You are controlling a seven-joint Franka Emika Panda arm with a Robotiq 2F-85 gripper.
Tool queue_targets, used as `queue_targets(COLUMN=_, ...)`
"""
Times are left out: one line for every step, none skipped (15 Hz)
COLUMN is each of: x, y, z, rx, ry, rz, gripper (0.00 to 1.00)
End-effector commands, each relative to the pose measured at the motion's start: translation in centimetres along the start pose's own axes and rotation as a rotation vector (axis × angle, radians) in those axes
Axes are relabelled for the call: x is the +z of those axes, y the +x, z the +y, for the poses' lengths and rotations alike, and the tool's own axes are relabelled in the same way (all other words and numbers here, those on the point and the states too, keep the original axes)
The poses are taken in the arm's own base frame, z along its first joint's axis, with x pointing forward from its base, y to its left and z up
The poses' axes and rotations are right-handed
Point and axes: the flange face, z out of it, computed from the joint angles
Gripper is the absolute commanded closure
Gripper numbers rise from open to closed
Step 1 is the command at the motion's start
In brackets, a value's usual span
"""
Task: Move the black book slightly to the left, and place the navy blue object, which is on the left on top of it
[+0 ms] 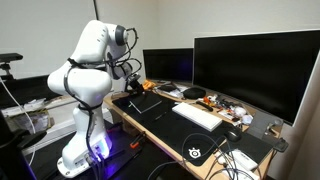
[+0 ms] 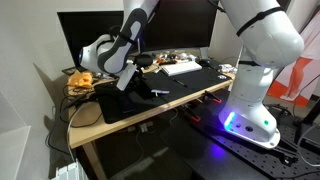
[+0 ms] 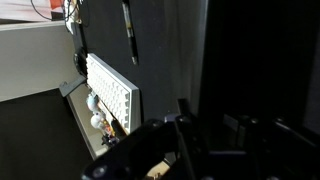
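Note:
My gripper (image 2: 126,77) hangs low over the near end of the long black desk mat (image 2: 175,95); it also shows in an exterior view (image 1: 131,82). It looks shut on the black book (image 2: 133,80), which tilts up off the mat. In the wrist view the book (image 3: 262,60) fills the right side as a flat black slab running out from between the fingers (image 3: 210,130). A small dark object (image 2: 146,93), perhaps the navy blue one, lies on the mat just beside the gripper; its colour is too dark to tell.
A white keyboard (image 1: 197,115) (image 3: 110,95) and a pen (image 3: 130,35) lie on the mat. Two large monitors (image 1: 255,65) stand along the back. Cluttered small items (image 2: 80,80) sit at the desk's end, and cables and a mouse (image 1: 200,150) at the other end.

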Motion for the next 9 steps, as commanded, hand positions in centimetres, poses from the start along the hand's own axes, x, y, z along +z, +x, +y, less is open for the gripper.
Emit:
queue_targets(x=-0.6, y=0.6, z=0.1, rx=-0.031, ry=0.001, rz=0.020, gripper=0.94)
queue_targets(x=-0.6, y=0.6, z=0.1, rx=-0.033, ry=0.003, rz=0.019, gripper=0.94)
queue_targets(x=-0.7, y=0.6, z=0.1, rx=-0.039, ry=0.007, rz=0.017, gripper=0.94)
queue_targets(x=-0.7, y=0.6, z=0.1, rx=-0.041, ry=0.011, rz=0.017, gripper=0.67)
queue_targets(x=-0.8, y=0.5, z=0.1, rx=-0.043, ry=0.015, rz=0.018, gripper=0.50)
queue_targets(x=-1.0, y=0.5, z=0.1, rx=-0.046, ry=0.024, rz=0.020, gripper=0.45)
queue_targets(x=-1.3, y=0.4, z=0.1, rx=-0.049, ry=0.035, rz=0.023, gripper=0.36)
queue_targets(x=-1.4, y=0.3, z=0.1, rx=-0.051, ry=0.042, rz=0.027, gripper=0.30)
queue_targets(x=-1.6, y=0.2, z=0.2, rx=-0.052, ry=0.053, rz=0.030, gripper=0.21)
